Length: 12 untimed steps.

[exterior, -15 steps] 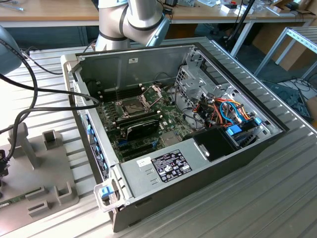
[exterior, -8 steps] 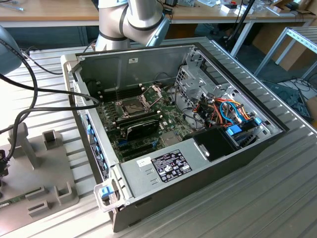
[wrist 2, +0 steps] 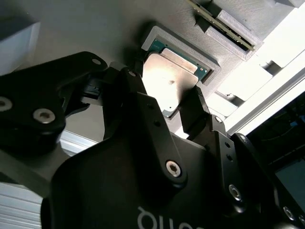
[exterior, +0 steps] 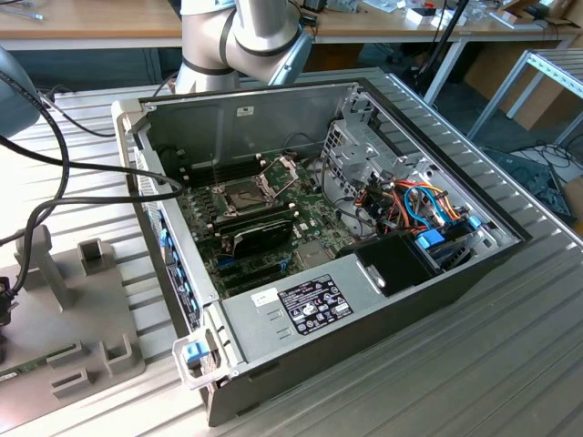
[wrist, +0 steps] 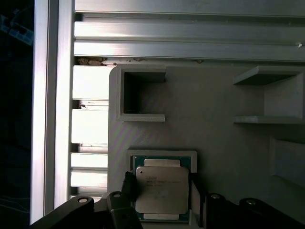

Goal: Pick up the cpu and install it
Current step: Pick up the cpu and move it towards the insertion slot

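Note:
The cpu, a small square chip with a dull silver top on a green board, lies in a shallow square nest of a grey printed holder. In both wrist views my gripper straddles it, with one black finger against each of two opposite edges. The second wrist view shows the cpu bright between the fingertips, level in its nest. In the exterior view the dark socket sits on the motherboard with its metal retention frame swung up.
The open computer case lies on a ribbed metal table, with a black card, drive cage and cables inside. The grey holder stands at the exterior view's left, with black cables above it. The holder's raised blocks stand near the nest.

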{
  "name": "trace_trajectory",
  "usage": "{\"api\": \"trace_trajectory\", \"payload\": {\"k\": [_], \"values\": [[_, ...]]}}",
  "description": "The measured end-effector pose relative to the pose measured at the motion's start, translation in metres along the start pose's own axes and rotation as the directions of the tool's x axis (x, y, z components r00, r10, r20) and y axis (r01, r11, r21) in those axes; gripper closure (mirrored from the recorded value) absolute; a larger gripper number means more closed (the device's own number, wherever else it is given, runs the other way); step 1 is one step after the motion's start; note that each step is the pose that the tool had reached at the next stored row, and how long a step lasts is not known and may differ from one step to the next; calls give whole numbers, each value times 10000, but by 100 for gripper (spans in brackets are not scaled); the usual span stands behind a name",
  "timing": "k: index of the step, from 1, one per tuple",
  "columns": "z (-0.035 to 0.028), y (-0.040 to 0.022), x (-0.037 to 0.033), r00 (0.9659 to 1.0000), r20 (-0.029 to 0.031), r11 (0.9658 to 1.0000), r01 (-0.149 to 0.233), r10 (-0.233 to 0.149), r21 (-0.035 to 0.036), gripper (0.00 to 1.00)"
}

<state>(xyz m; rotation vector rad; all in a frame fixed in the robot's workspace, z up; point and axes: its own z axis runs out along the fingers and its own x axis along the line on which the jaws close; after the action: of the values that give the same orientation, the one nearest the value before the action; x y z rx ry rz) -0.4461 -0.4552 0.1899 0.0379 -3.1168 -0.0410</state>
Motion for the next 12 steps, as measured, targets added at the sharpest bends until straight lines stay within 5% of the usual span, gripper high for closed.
{"api": "trace_trajectory", "payload": {"k": [12], "values": [[1, 0, 0, 10000, 1, 10000, 0, 0, -1, 38]]}}
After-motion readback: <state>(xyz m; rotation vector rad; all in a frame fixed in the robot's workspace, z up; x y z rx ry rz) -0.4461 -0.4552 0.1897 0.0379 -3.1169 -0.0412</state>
